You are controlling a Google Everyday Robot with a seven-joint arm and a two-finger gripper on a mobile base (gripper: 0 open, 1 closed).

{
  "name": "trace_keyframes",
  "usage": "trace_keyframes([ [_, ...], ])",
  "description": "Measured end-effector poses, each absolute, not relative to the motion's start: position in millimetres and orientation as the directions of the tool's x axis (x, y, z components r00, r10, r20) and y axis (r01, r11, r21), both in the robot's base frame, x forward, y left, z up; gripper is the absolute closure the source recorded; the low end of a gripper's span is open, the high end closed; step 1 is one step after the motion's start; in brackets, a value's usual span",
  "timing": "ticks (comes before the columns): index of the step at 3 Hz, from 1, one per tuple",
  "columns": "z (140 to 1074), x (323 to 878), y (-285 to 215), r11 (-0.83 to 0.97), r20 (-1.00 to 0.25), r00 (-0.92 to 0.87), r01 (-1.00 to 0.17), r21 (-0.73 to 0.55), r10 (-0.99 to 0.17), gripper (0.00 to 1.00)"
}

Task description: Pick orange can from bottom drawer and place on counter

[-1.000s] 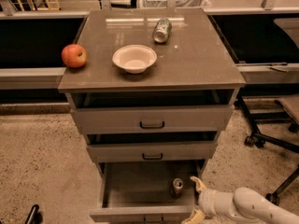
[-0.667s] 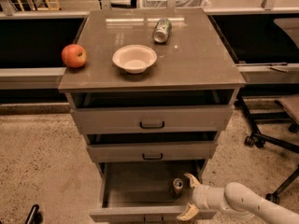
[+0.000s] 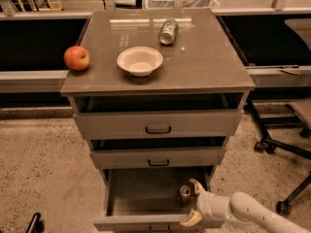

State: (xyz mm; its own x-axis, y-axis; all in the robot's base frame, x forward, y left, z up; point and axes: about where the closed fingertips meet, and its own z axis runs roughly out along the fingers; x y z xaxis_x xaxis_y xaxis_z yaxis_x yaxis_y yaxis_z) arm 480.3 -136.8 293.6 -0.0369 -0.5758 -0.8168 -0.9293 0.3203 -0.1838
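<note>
Nearest the camera, the gripper [image 3: 190,204] reaches in from the lower right, low over the front right corner of the bottom drawer [image 3: 141,221], which is pulled out. Its pale fingers [image 3: 198,186] are spread wide apart and hold nothing; one tip sits just beside the orange can [image 3: 183,193] on its right, the other lies lower, near the drawer's front edge. The can stands upright on the drawer floor, towards the right wall, its silver top facing up, right at the mouth of the open fingers and probably not yet fully between them.

The can is likely light, with thin smooth metal walls that dent under a hard squeeze and slip under a weak one. Being narrow and upright, it would tip at a sideways nudge from a fingertip. The best hold looks to be across the middle of the body, pads on opposite sides, below the rim and above the base, closing with moderate force. The drawer's right wall and the drawer above [image 3: 158,158] leave little room, so the lift should come out forwards before rising.

Farther up, the top drawer [image 3: 158,125] stands slightly open. Beyond it, the counter [image 3: 209,67] carries an apple [image 3: 77,58] at the left edge, a bowl [image 3: 140,60] in the middle and a green-and-white can [image 3: 168,31] lying on its side behind; the right half is bare and offers a flat place to set the can upright
</note>
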Motion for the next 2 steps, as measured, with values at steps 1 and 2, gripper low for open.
trace_keyframes([
  [1, 270, 495, -126, 0.357, -0.837, -0.017, -0.909, -0.215, -0.547, 0.0],
  [2, 259, 504, -123, 0.377, -0.847, -0.011, -0.899, -0.224, -0.531, 0.0],
])
